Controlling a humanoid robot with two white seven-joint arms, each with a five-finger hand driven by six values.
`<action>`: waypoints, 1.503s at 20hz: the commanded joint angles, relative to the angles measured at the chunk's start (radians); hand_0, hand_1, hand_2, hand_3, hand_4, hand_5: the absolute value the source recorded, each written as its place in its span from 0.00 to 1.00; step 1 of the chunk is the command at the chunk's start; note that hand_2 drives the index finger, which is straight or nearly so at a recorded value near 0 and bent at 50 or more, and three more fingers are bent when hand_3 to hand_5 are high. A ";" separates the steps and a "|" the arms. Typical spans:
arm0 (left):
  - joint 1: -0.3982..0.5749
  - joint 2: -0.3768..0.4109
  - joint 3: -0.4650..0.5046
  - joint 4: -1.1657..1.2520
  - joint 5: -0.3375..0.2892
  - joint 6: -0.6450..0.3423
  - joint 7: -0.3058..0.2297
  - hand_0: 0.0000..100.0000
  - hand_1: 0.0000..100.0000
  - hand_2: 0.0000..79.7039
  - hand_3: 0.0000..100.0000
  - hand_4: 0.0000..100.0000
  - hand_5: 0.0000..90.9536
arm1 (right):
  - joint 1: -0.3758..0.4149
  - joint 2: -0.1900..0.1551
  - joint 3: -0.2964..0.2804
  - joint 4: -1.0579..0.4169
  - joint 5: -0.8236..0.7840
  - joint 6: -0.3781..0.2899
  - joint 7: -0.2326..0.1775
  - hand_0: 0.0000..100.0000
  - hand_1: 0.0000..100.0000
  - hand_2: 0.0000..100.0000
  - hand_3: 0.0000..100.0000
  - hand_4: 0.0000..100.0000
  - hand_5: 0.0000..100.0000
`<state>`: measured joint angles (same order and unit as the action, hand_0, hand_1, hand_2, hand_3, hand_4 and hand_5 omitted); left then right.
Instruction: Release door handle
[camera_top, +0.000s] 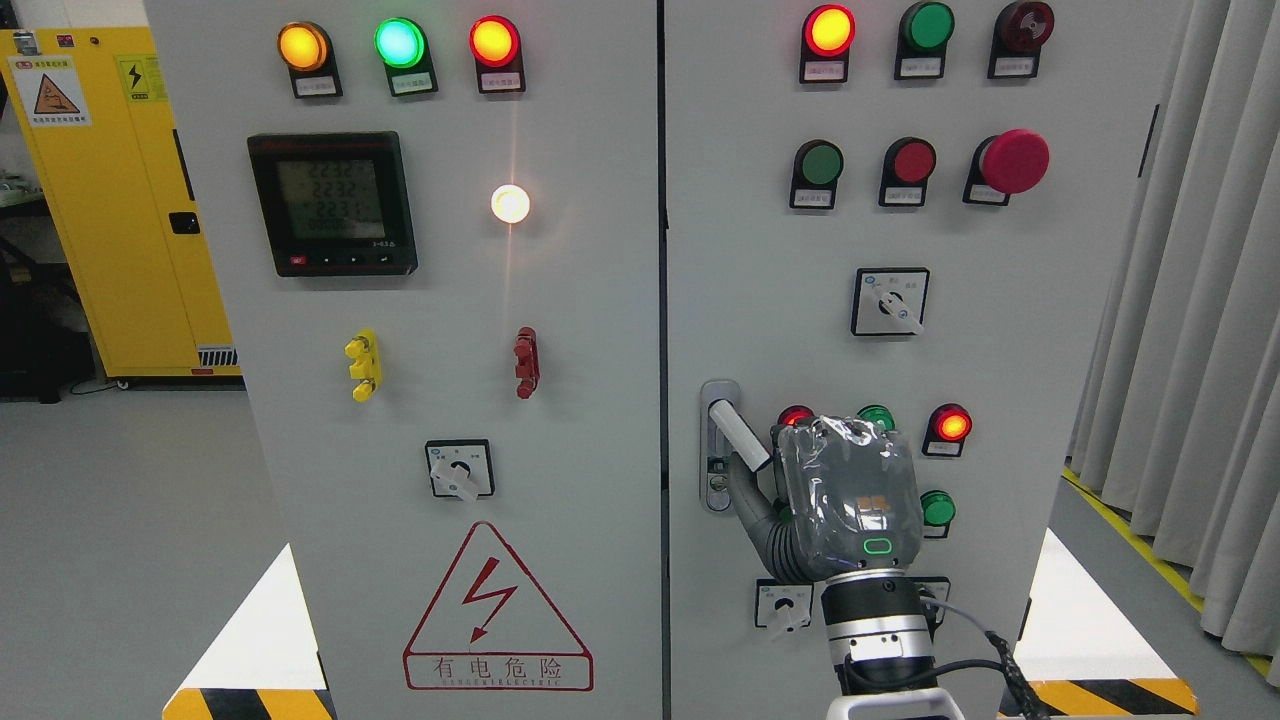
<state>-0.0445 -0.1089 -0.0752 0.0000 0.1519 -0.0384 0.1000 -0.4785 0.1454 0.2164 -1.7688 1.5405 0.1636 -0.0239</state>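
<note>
The grey door handle (738, 434) sits on the left edge of the right cabinet door (1000, 340), its lever swung out and slanting down to the right. My right hand (800, 480), grey and wrapped in clear film, comes up from the bottom edge and shows its back. It sits just right of the lever's free end. The thumb (750, 500) reaches out below the lever, close under it. No finger wraps the lever, which shows along its whole length. The other fingers point toward the panel and are mostly hidden behind the hand. My left arm is out of view.
Around the hand are small lit indicator lamps (948, 425) and a rotary switch (783, 605). Higher up are push buttons and a red mushroom stop button (1012, 160). The left door (450, 300) carries a meter and a warning triangle. Curtains (1190, 300) hang at the right, and a yellow cabinet (120, 200) stands at the left.
</note>
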 joint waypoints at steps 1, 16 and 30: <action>0.000 0.000 0.000 -0.012 0.000 0.000 0.000 0.12 0.56 0.00 0.00 0.00 0.00 | 0.001 -0.001 -0.008 -0.004 0.000 -0.001 -0.005 0.66 0.46 0.96 1.00 1.00 1.00; 0.000 0.000 0.000 -0.012 0.000 0.000 0.000 0.12 0.56 0.00 0.00 0.00 0.00 | 0.001 -0.001 -0.009 -0.015 0.000 -0.001 -0.004 0.64 0.46 0.96 1.00 1.00 1.00; 0.000 0.000 0.000 -0.012 0.000 0.000 0.000 0.12 0.56 0.00 0.00 0.00 0.00 | -0.002 -0.001 -0.009 -0.015 0.000 -0.001 -0.001 0.63 0.46 0.96 1.00 1.00 1.00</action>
<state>-0.0445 -0.1089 -0.0752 0.0000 0.1518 -0.0384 0.1000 -0.4779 0.1443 0.2078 -1.7817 1.5401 0.1633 -0.0276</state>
